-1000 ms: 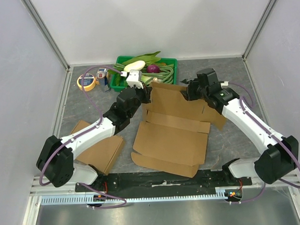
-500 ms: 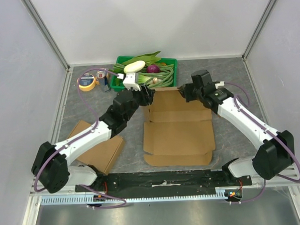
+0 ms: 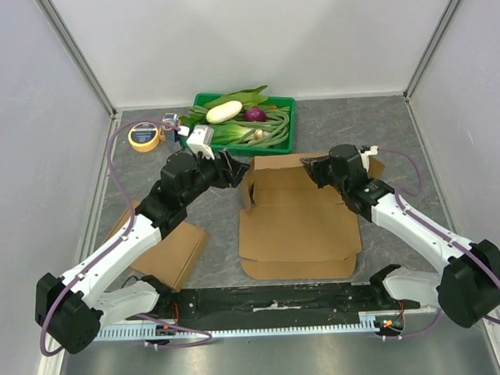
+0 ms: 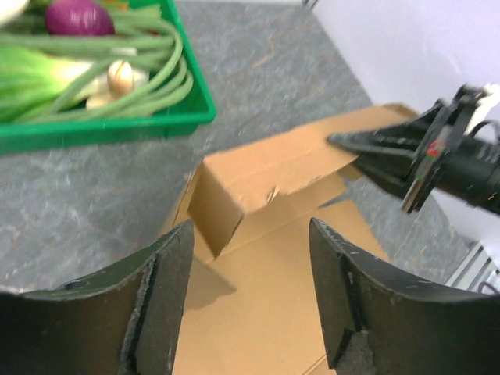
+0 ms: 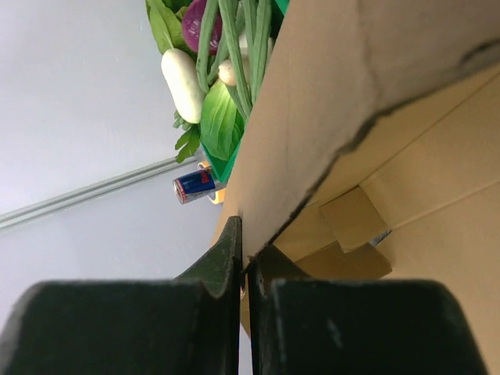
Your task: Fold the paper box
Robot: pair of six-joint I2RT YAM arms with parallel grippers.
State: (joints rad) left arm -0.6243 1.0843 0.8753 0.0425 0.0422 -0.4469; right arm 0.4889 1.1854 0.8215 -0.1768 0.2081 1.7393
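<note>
The paper box (image 3: 297,227) is a brown cardboard blank lying mostly flat in the middle of the table, its far panel raised. In the top view my right gripper (image 3: 317,170) is shut on the middle of that raised far flap. The right wrist view shows both fingers (image 5: 233,251) pinching the flap's edge (image 5: 328,94). My left gripper (image 3: 232,168) hovers open just left of the box's far-left corner, touching nothing. In the left wrist view, between its spread jaws (image 4: 250,293), I see the raised panel (image 4: 266,176) and the box floor.
A green tray (image 3: 293,119) of vegetables stands right behind the box. A yellow tape roll (image 3: 144,136) and a can (image 3: 171,124) sit at the back left. A second flat cardboard piece (image 3: 166,251) lies under the left arm.
The left gripper opened, let go of the box and drew back to the left. The right gripper shut on the far flap. The box turned from askew to straight.
</note>
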